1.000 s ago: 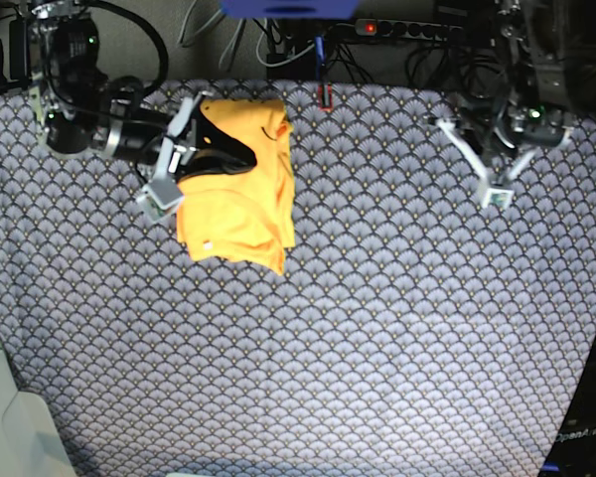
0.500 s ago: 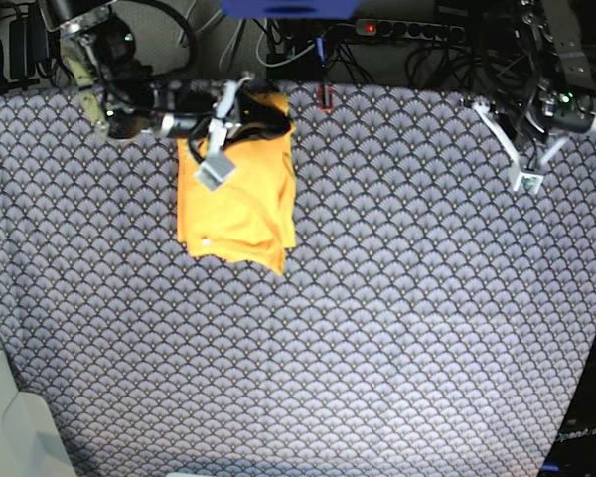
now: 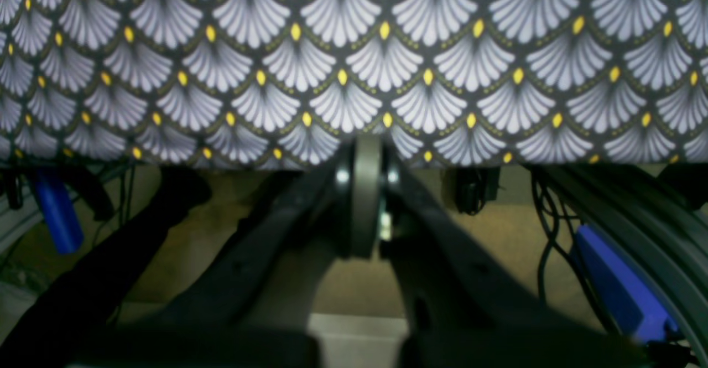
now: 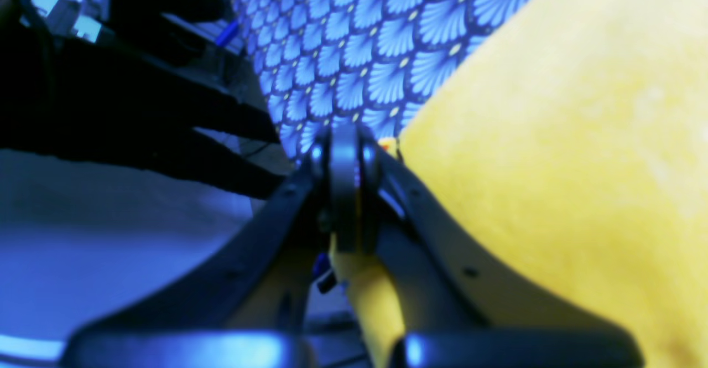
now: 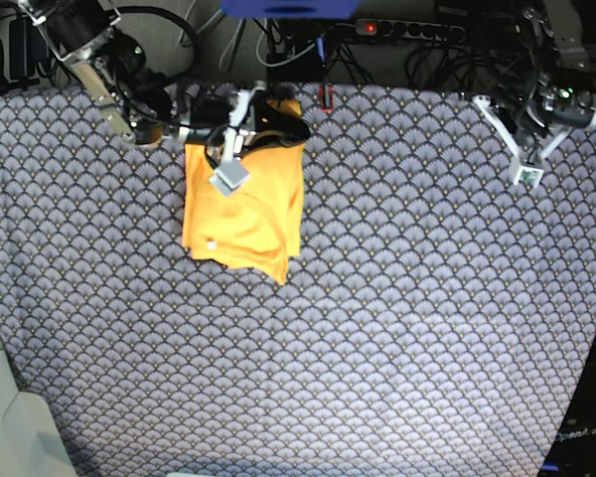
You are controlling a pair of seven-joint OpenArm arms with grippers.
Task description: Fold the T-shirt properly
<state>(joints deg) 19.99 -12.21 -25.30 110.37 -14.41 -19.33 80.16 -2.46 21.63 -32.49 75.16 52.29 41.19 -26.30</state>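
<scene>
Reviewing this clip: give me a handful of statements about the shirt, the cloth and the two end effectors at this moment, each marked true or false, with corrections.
1. The T-shirt lies folded into a compact bundle on the patterned cloth. True.
2. The shirt sits near the front edge of the table in the base view. False: it lies at the far edge, toward that view's left.
3. The right end effector is over the shirt's far end. True.
4. The left end effector rests on the shirt. False: it is on the other side of the table, well apart from the shirt.
5. Both end effectors are wide open. False: both are shut.
</scene>
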